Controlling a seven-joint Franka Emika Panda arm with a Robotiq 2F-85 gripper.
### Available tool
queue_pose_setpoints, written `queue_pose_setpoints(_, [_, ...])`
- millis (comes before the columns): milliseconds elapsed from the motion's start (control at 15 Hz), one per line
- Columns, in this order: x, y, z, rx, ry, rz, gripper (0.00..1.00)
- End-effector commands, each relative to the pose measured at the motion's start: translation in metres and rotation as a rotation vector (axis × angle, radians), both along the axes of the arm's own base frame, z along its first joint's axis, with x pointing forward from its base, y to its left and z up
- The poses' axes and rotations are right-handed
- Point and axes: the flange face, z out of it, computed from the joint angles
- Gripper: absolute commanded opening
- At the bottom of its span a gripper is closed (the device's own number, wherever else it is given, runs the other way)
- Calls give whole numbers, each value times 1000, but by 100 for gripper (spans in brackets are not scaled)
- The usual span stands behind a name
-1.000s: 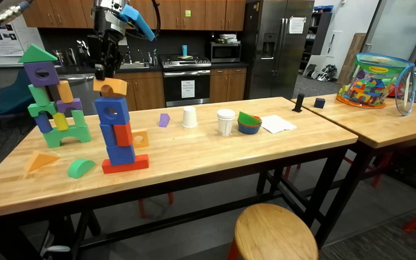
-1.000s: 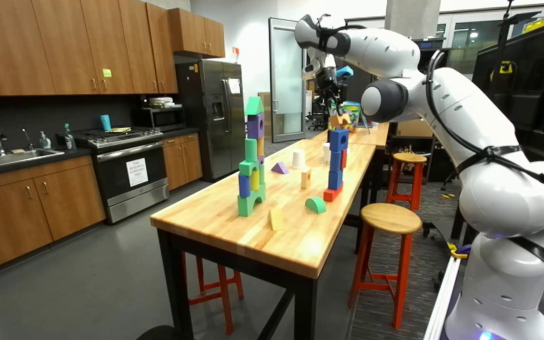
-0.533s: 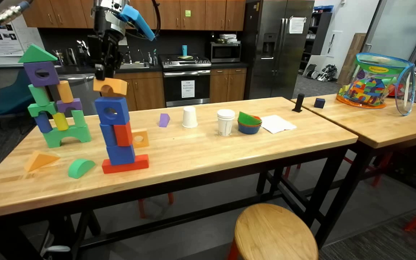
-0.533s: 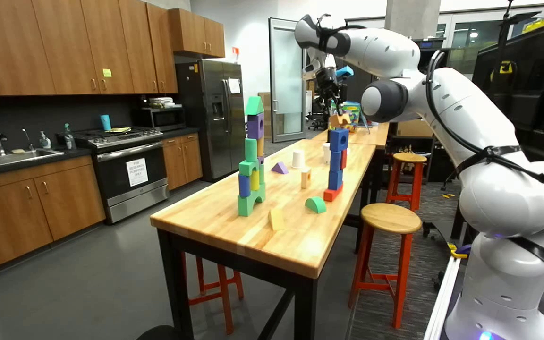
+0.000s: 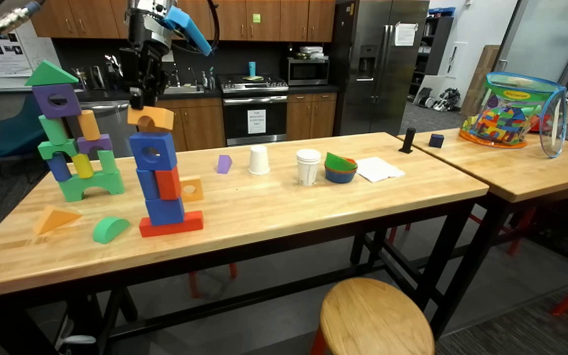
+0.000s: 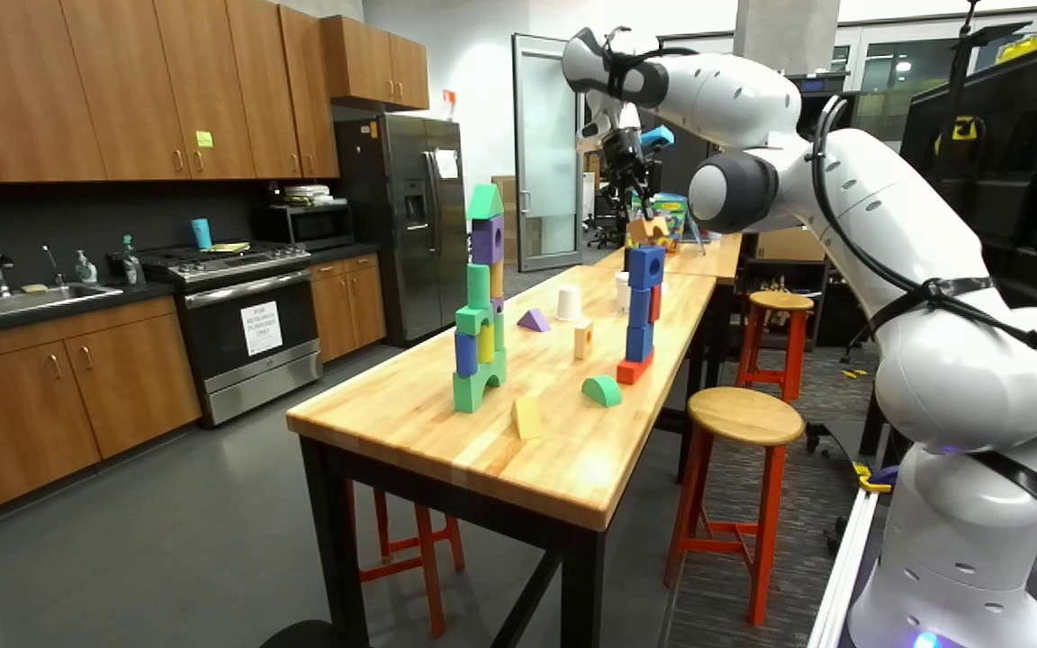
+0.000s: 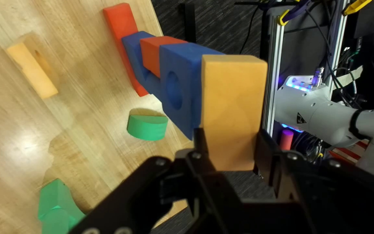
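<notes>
Nothing had visibly shifted, so work seemed paused: the gripper (image 7: 230, 136), closed partway, had hold of the orange block (image 7: 234, 104), with the holed blue block (image 7: 188, 84) below its jaws.

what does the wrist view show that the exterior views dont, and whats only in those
Only the wrist view clearly shows the gripper's fingers against opposite sides of the gripped orange block; it also shows a pinkish cylinder.

Only the exterior views show the purple wedge, the upturned white cup and the refrigerator; all three appear in both.

All share the gripped orange block, the blue block with a round hole, the green half-round, the long red block and the loose orange block.
</notes>
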Motion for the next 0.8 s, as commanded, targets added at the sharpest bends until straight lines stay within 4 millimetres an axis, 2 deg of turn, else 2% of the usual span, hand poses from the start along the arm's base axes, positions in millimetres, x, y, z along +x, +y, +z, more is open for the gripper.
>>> queue_pose_setpoints(0, [-2,0,3,0,-2,-5,15])
queue_pose_setpoints(733, [0,-2,-4,4,6,-12,15])
